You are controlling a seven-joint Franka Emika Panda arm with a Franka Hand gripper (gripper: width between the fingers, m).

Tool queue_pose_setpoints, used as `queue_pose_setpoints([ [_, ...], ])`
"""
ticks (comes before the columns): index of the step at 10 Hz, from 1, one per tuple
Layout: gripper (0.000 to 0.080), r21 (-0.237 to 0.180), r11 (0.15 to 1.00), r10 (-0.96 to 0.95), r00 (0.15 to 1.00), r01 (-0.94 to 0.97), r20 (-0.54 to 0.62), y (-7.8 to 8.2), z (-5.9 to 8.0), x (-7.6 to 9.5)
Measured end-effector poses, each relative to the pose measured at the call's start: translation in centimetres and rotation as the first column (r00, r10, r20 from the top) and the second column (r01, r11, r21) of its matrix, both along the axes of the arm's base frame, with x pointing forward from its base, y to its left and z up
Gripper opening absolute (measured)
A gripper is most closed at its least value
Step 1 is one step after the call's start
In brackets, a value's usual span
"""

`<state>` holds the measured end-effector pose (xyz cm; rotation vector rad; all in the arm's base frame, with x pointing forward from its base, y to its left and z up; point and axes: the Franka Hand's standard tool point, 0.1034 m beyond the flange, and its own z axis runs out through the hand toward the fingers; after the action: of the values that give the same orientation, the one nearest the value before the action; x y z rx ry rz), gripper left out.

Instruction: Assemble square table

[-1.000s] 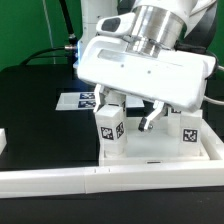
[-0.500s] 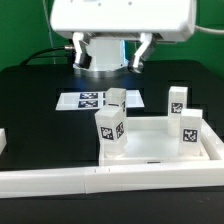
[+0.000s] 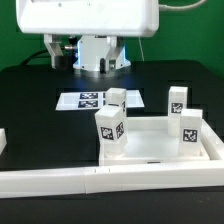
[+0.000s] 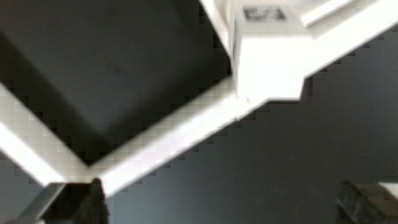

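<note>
The square table top lies at the scene's four o'clock against the barrier wall, which braces it; four legs stand upright in its corners. The gripper hovers above, fingers apart, empty.

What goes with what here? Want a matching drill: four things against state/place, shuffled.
1. nearest leg block
2. marker board
3. end effector
4. barrier wall

a. open, holding nothing
b. flat on the black table, behind the legs
c. standing upright
d. long, across the foreground

Pairs: 1-c, 2-b, 3-a, 4-d
</note>
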<state>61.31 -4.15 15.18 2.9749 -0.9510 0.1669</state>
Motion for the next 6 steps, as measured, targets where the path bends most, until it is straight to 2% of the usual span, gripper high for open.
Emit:
queue_pose_setpoints([
  [2, 0.0649, 0.018, 1.0, -0.016, 0.996, 0.018, -0.083, 1.63, -1.42, -0.18],
  [3, 0.0649, 0.024, 0.999, -0.019, 0.993, 0.022, -0.119, 1.67, -1.63, -0.24],
  [6, 0.0649, 0.016, 1.0, -0.018, 0.994, 0.02, -0.105, 1.44, -1.56, -0.01],
])
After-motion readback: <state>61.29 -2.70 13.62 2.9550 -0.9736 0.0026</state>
